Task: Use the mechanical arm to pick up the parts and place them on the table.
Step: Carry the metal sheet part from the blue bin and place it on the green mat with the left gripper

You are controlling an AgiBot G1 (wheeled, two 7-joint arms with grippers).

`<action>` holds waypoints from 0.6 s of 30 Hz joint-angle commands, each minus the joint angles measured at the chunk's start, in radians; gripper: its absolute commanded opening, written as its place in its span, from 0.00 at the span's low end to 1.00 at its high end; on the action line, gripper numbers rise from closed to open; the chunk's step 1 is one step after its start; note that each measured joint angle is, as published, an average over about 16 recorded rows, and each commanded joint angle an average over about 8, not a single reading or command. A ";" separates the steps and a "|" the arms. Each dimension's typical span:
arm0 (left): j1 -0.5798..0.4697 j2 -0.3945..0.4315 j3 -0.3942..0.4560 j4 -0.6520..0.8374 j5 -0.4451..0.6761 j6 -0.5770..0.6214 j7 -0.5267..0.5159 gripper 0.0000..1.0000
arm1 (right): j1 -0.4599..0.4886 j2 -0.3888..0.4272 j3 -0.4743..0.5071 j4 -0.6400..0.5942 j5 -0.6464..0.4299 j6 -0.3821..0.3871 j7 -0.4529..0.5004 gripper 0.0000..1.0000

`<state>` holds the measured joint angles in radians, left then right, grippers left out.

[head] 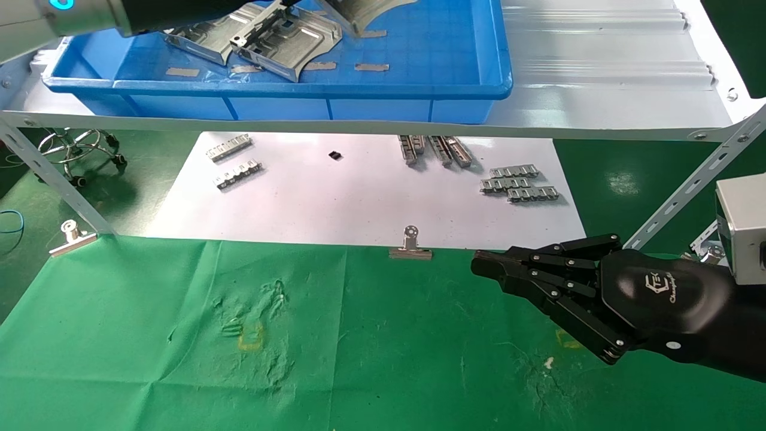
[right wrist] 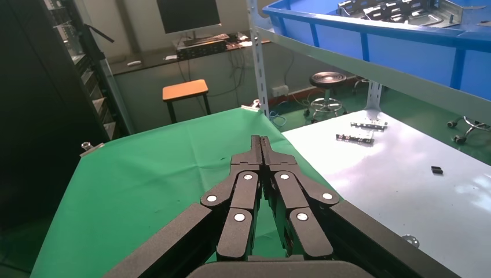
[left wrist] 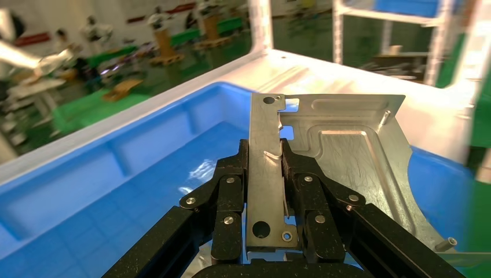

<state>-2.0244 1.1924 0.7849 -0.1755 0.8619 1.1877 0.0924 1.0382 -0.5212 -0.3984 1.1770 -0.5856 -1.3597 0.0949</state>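
— Above the blue tray (left wrist: 87,191), what has the left gripper (left wrist: 266,168) got?
— One of the silver parts (left wrist: 341,156). Its black fingers (left wrist: 228,197) are pinched on the plate's flat edge strip, and the plate stands up out of them, clear of the tray floor.
— Any other parts by the tray?
— Two more plates (head: 257,36) lie inside it, overlapping, near its front wall. The tray itself sits on the white shelf (head: 598,78).
— And the right gripper (head: 488,266)?
— Below and in front of the tray, high over the green table (head: 149,335) — fingers pressed together, tips touching, nothing between them.
— What lies under the tray's shelf?
— A white paper sheet (head: 335,203) with small toothed strips (head: 519,184) scattered on it, and a binder clip (head: 410,245) on its near edge.
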 commanded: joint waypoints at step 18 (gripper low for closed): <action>0.058 -0.241 0.023 -0.149 -0.048 0.412 0.202 0.00 | 0.000 0.000 0.000 0.000 0.000 0.000 0.000 0.00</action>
<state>-1.9590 0.9451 0.8118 -0.3378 0.8015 1.5971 0.2864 1.0382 -0.5212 -0.3984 1.1770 -0.5856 -1.3597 0.0949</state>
